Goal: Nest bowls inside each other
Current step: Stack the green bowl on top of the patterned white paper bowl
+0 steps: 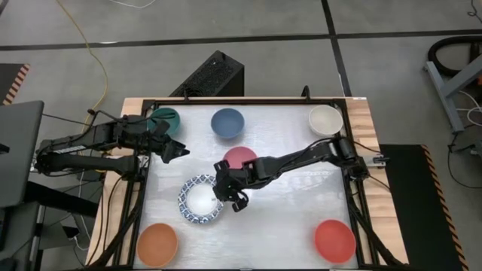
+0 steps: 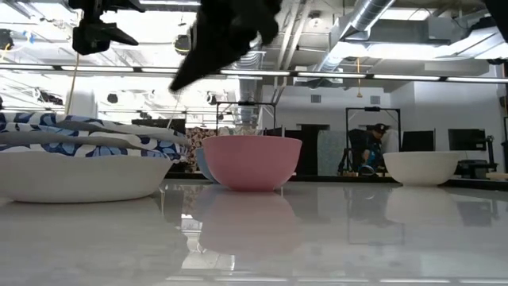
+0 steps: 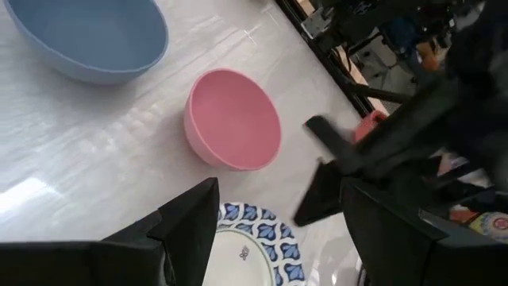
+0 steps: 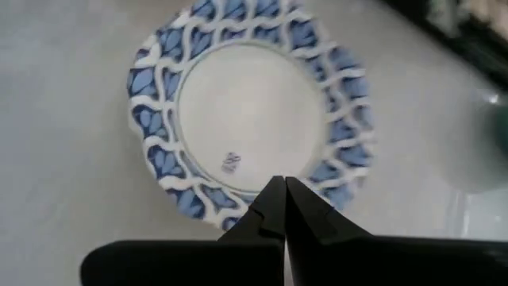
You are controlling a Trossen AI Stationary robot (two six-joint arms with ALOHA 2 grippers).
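Observation:
A stack of white bowls with blue-patterned rims [image 1: 201, 200] stands left of the table's middle, and the pink bowl [image 1: 239, 157] stands just beyond it. My right gripper [image 4: 283, 195] is shut and hangs a little above the stack's rim on the pink bowl's side; in the low view its tip [image 2: 181, 83] is clear of the stack [image 2: 79, 159]. My left gripper [image 1: 175, 149] waits open in the air near the teal bowl [image 1: 164, 118], looking down on the pink bowl [image 3: 234, 119].
The dark blue bowl [image 1: 227, 123] and the cream bowl [image 1: 325, 119] stand along the far edge. The orange bowl [image 1: 157, 243] is at the near left corner and the red bowl [image 1: 334, 240] at the near right. A black frame borders the table.

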